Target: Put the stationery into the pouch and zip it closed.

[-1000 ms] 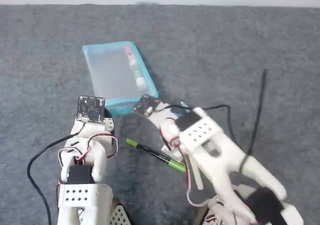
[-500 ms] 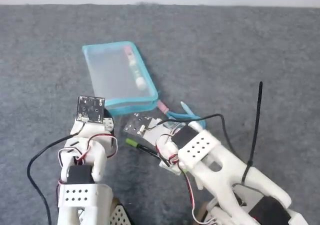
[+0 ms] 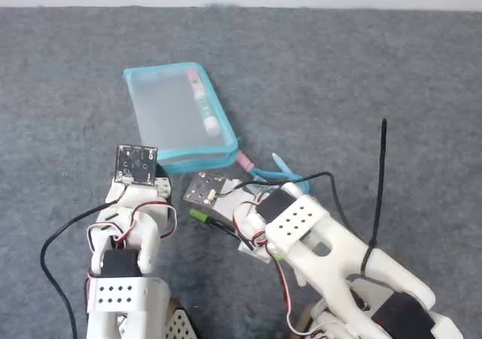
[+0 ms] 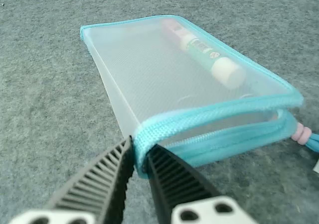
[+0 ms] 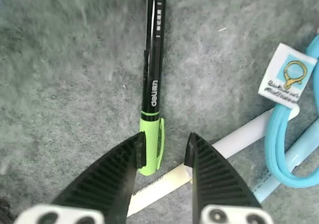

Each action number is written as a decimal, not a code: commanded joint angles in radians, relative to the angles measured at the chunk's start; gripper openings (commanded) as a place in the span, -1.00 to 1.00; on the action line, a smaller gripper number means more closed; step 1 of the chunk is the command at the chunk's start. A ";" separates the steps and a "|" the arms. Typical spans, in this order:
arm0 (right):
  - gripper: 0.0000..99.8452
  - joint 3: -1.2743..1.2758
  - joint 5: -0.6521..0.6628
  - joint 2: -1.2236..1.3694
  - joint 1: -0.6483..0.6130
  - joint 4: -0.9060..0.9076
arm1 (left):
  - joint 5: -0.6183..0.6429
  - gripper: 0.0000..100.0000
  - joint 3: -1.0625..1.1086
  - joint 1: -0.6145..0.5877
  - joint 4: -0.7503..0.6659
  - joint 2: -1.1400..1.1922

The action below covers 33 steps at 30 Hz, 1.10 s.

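Observation:
The clear pouch with turquoise edging lies flat with a glue stick inside it. My left gripper is shut on the pouch's zipper edge at its near corner, and the glue stick shows through the mesh. A green-and-black pen lies on the carpet. My right gripper is open just above it, one finger on each side of the green cap. In the high view the right arm covers part of that pen.
A white pen, a light blue pen and the pouch's turquoise cord with its paper tag lie close beside the right gripper. A pink bead sits at the zip end. A black cable trails to the right. Grey carpet lies all around.
The right arm has shifted a little over the green-and-black pen. The left arm has stayed still on the pouch.

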 commanded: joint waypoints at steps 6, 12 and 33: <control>-0.73 0.060 0.020 -0.004 -0.008 -0.051 | 0.015 -0.97 -0.047 0.000 -0.029 -0.017; -0.73 0.066 0.054 -0.001 -0.008 -0.061 | 0.015 -0.97 -0.047 -0.002 -0.028 -0.017; -0.97 0.020 0.052 0.128 -0.002 -0.085 | 0.015 -0.97 -0.047 -0.006 -0.028 -0.017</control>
